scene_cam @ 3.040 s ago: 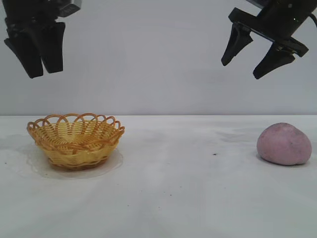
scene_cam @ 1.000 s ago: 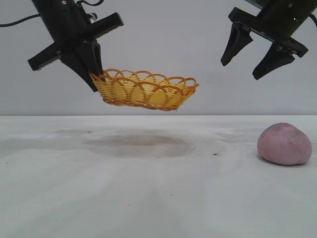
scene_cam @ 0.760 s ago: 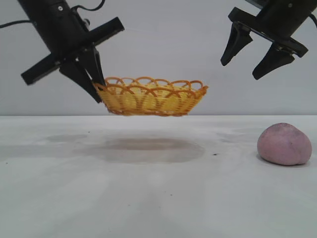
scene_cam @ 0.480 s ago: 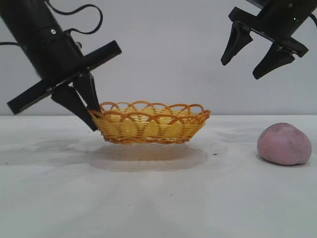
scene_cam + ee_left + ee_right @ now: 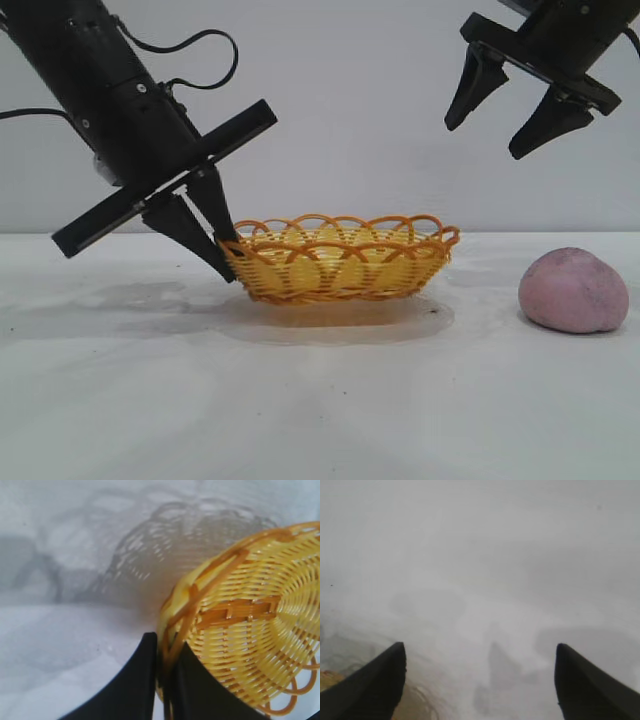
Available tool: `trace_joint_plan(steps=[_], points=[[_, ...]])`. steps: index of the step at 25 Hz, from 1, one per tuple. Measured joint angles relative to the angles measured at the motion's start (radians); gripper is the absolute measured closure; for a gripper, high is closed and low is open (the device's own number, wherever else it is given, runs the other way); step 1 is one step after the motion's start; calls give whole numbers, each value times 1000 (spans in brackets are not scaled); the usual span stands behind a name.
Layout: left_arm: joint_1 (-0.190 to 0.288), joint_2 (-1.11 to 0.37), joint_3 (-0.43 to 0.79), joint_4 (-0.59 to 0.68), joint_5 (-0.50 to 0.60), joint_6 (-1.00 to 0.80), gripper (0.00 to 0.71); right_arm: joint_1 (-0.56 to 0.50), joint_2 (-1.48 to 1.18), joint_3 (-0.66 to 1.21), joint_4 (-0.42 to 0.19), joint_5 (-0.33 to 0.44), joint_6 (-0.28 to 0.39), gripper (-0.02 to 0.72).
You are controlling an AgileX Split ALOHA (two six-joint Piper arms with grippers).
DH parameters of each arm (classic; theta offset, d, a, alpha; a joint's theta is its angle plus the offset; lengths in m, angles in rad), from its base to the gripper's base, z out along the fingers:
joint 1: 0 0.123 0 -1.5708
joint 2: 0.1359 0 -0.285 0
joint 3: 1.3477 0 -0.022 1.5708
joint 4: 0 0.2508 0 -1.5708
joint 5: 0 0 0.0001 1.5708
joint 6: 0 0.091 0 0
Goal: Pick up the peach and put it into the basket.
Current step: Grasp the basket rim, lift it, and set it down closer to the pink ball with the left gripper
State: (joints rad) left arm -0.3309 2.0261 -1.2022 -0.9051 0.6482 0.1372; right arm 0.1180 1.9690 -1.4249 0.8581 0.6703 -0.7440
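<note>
Peach point(image 5: 573, 291), the dull pink-mauve rounded lump with a matte surface, sits on the white table point(image 5: 320, 400) over at the right side of the exterior view, well apart from everything else and with nothing touching it. Yellow wicker basket with the orange looped rim point(image 5: 338, 258) is near the middle of the table, upright, and looks like it's resting on the surface or just barely off it, can't really tell which. Left tool point(image 5: 222, 248) is pinched tight on the basket's rim at its left edge, coming in at a downward slant; in the left wrist view you can see the two black fingers point(image 5: 135, 682) squeezing the woven edge point(image 5: 220, 630) between them. Right tool point(image 5: 500, 125) hangs up high above the peach, fingers spread wide, holding nothing.
</note>
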Motion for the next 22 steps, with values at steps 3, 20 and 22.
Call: trace_joint_plan(steps=[3, 20, 22], points=[[0, 0, 0, -4, -9, 0, 640, 0, 0, 0, 2, 0, 0, 183], [0, 0, -10, -11, 48, 9, 138, 0, 0, 0, 4, 0, 0, 183], [0, 0, -38, 46, 80, 13, 138, 0, 0, 0, 4, 0, 0, 183]])
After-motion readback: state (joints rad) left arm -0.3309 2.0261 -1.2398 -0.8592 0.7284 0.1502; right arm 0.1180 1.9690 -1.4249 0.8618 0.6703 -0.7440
